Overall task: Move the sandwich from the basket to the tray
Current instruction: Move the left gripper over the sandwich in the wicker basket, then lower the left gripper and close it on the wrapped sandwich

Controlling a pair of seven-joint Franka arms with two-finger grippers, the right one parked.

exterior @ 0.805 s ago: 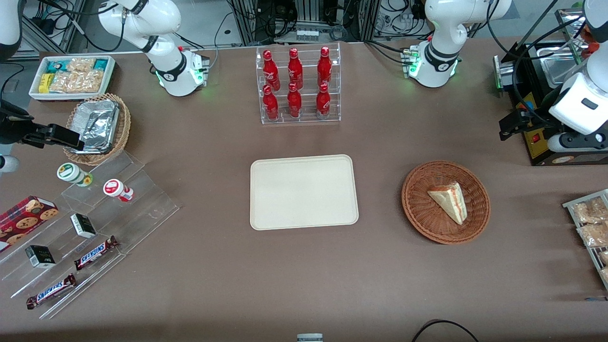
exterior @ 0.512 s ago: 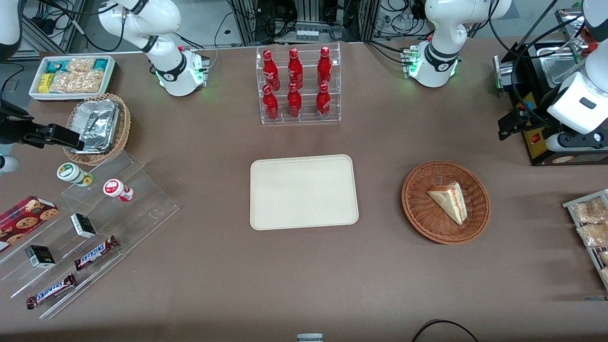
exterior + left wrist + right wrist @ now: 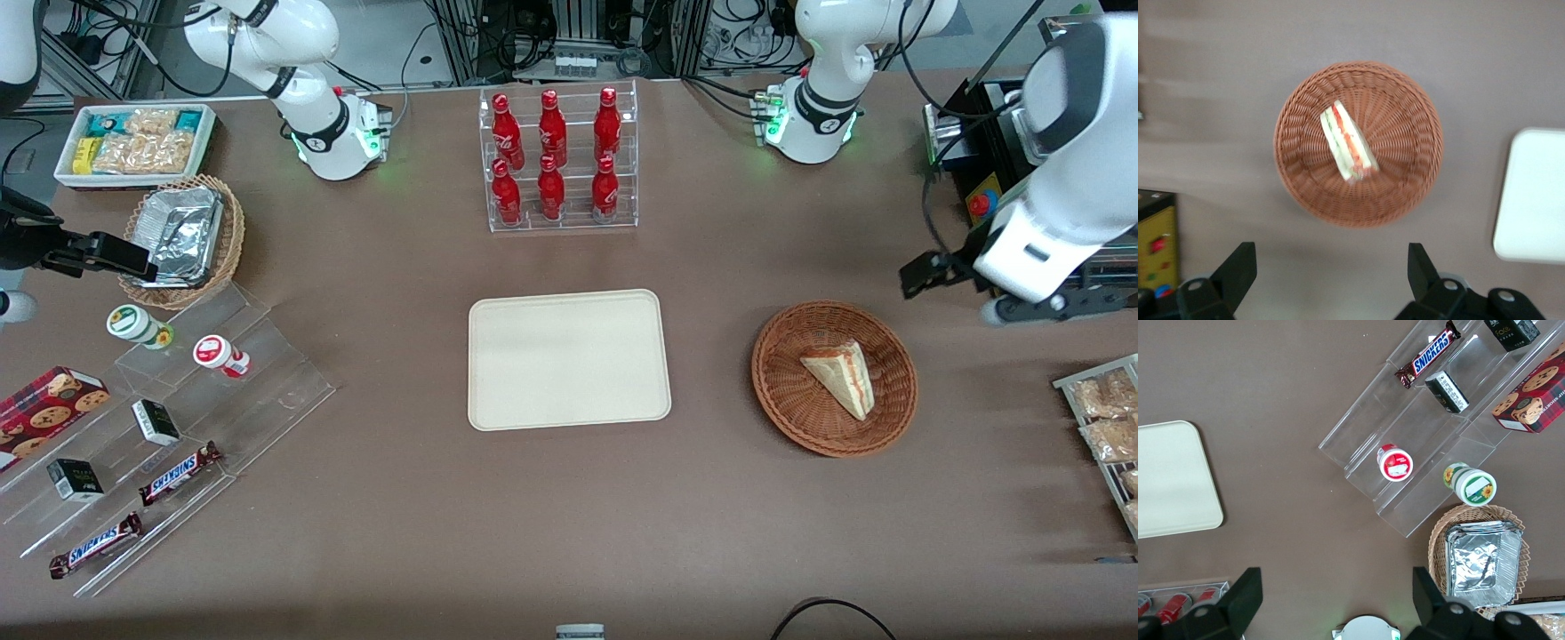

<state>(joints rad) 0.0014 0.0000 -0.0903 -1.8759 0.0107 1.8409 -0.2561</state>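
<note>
The gripper (image 3: 1328, 273) hangs above the table, wide open, and only the two dark fingertips (image 3: 1238, 270) show in the wrist view, cut off by the frame edge. From the front, the gripper (image 3: 925, 271) sits up near the working arm's end, just beside the wicker basket (image 3: 782, 391) and farther from the front camera than it, touching nothing. Much of the arm runs out of frame. The sandwich (image 3: 840, 378) lies in the basket, a pale wedge. In the wrist view the sandwich (image 3: 1348, 141) shows red and green filling along its cut edge, a bit blurred. The basket (image 3: 1405, 180) is fully in sight. The cream tray (image 3: 569, 360) sits bare at the table's middle, well apart from the basket. Only a rounded end of the tray (image 3: 1535, 197) makes the wrist view.
</note>
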